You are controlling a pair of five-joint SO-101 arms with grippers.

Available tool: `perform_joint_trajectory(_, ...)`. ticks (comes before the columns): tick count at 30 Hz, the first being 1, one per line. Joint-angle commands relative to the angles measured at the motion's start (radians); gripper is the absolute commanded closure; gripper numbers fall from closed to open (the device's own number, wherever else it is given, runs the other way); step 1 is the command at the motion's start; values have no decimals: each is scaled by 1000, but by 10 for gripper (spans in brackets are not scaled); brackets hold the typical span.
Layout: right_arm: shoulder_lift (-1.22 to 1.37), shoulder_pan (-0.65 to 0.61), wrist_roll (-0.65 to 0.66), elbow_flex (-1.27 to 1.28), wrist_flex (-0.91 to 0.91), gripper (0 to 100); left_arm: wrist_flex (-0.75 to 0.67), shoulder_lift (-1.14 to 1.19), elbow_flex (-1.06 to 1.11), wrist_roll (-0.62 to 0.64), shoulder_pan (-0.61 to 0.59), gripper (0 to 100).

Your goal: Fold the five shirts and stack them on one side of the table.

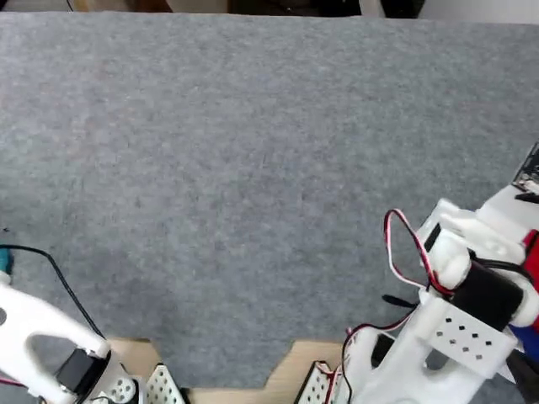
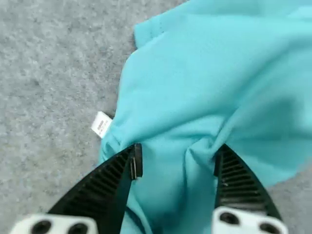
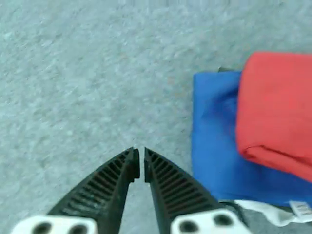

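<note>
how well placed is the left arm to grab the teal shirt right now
Yes, probably: the left gripper sits open astride a bunched fold of the teal shirt, with nothing else in between.

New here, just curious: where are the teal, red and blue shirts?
Teal shirt (image 2: 204, 73), left wrist view, smooth middle of the cloth.
Red shirt (image 3: 278, 107), right wrist view, its folded top.
Blue shirt (image 3: 214, 146), right wrist view, bare part beside the red.
</note>
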Motion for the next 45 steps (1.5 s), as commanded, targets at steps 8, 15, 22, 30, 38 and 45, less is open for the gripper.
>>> perform_joint_trajectory(8,-15,-30,-49,-10,126,968,-9,7,-57,52,-20,979)
perform_joint_trajectory(15,-15,-28,-49,-10,153,968,63,-200,-52,87,31,981)
perform_joint_trajectory(22,-15,-28,-49,-8,153,968,64,-478,-48,167,150,981)
perform_joint_trajectory(30,-15,-28,-49,-4,153,968,66,-699,-8,178,364,981)
perform_joint_trajectory(38,-15,-28,-49,-4,153,968,66,-1027,451,233,651,981)
perform_joint_trajectory(45,-15,-28,-49,-4,153,968,58,-1334,890,250,1111,981)
